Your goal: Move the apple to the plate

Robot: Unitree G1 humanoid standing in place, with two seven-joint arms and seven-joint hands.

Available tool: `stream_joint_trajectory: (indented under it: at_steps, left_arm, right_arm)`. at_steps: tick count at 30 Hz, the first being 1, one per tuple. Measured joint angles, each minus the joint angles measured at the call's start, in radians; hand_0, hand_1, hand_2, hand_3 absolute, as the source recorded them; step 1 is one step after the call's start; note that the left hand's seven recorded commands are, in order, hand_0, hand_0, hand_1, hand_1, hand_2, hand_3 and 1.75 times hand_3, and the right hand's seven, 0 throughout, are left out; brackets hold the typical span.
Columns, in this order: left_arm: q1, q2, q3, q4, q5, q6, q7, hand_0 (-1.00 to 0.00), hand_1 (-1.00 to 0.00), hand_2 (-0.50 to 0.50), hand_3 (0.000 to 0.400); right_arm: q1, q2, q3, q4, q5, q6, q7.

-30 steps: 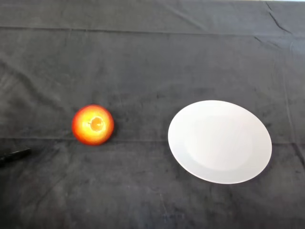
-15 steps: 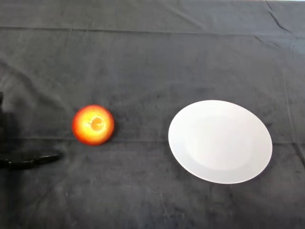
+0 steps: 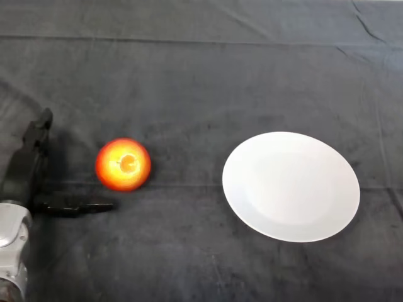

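Observation:
A red and yellow apple (image 3: 123, 164) sits on the dark cloth, left of centre, stem side up. A white round plate (image 3: 291, 186) lies to its right, with nothing on it. My left hand (image 3: 24, 171) is at the left edge, just left of the apple and apart from it. It is open: the fingers (image 3: 39, 131) point up and away, and the thumb (image 3: 80, 206) reaches right, just below the apple. The hand holds nothing.
The dark cloth (image 3: 201, 75) covers the whole table, with creases at the far right corner. The silver-grey forearm (image 3: 12, 245) comes in at the lower left.
My left hand has come in from the left edge toward the apple. The thumb tip has moved right to just below the apple. The apple and plate have not moved.

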Motion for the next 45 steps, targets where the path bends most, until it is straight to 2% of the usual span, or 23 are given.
stream_joint_trajectory:
  at_steps: [9, 19, 21, 23, 25, 27, 36, 37, 38, 40, 42, 45]
  left_arm:
    - [-0.021, -0.034, -0.034, 0.0, 0.008, 0.0, -0.033, 0.0, 0.0, 0.0, 0.0]
    - [-0.035, -0.042, -0.076, 0.0, 0.016, -0.002, -0.055, 0.0, 0.0, 0.0, 0.0]
    - [-0.043, -0.053, -0.082, 0.0, 0.027, -0.002, -0.064, -0.1, 0.0, -0.05, 0.041]
    - [-0.049, -0.064, -0.101, 0.0, 0.029, -0.002, -0.069, -0.25, 0.0, -0.13, 0.1]
    - [-0.053, -0.074, -0.11, 0.0, 0.029, -0.002, -0.072, -0.67, 0.0, -0.33, 0.267]
    - [-0.054, -0.075, -0.114, 0.0, 0.029, -0.003, -0.075, -0.99, 0.0, -0.49, 0.395]
    - [-0.054, -0.071, -0.135, 0.0, 0.044, -0.012, -0.088, -1.0, -0.01, -0.5, 0.4]
    - [-0.056, -0.068, -0.145, 0.0, 0.048, -0.014, -0.088, -1.0, -0.09, -0.45, 0.4]
    - [-0.057, -0.069, -0.149, 0.0, 0.05, -0.015, -0.088, -1.0, -0.11, -0.44, 0.4]
    - [-0.057, -0.069, -0.153, 0.0, 0.05, -0.017, -0.088, -1.0, -0.3, -0.35, 0.4]
    - [-0.058, -0.069, -0.155, 0.0, 0.051, -0.017, -0.088, -1.0, -0.42, -0.29, 0.4]
    - [-0.061, -0.069, -0.159, 0.0, 0.053, -0.017, -0.085, -1.0, -0.51, -0.25, 0.4]
  right_arm:
    - [0.0, 0.0, 0.0, 0.0, 0.0, 0.0, 0.0]
    - [0.0, 0.0, 0.0, 0.0, 0.0, 0.0, 0.0]
    - [0.0, 0.0, 0.0, 0.0, 0.0, 0.0, 0.0]
    - [0.0, 0.0, -0.0001, 0.0, 0.0, 0.0, 0.0]
    - [0.0, 0.0, 0.0, 0.0, 0.0, 0.0, 0.0]
    - [0.0, 0.0, -0.0001, 0.0, 0.0, 0.0, 0.0]
    - [0.0, 0.0, -0.0001, 0.0, 0.0, 0.0, 0.0]
    - [0.0, 0.0, -0.0001, 0.0, 0.0, 0.0, 0.0]
    - [0.0, 0.0, 0.0, 0.0, 0.0, 0.0, 0.0]
    - [0.0, 0.0, 0.0, 0.0, 0.0, 0.0, 0.0]
    - [0.0, 0.0, 0.0, 0.0, 0.0, 0.0, 0.0]
    - [0.0, 0.0, 0.0, 0.0, 0.0, 0.0, 0.0]
